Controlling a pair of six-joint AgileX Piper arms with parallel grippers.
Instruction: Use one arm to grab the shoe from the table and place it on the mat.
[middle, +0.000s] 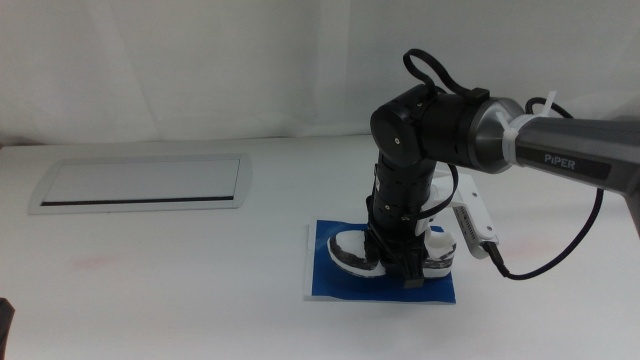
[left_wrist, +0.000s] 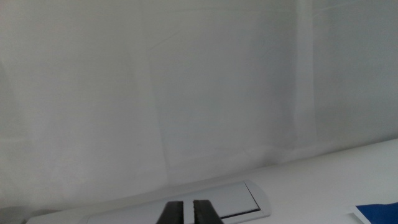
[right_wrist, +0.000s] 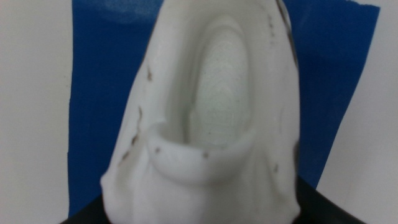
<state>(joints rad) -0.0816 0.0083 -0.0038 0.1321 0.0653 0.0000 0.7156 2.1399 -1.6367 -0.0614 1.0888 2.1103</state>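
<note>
Shoe and mat already meet: the sneaker sits on the blue sheet, toe toward the camera's left, with the right gripper reaching straight down over its middle — a posture that suits lowering it flat instead of dropping it. Whether those jaws are clamped on it or already slack I cannot tell; the right wrist view shows only the white opening of the shoe with blue around it. The left gripper waits raised at the near left, its jaws nearly together and holding nothing, looking past the grey panel. Count on the table — one shoe, one mat, one panel, two arms, only one working
</note>
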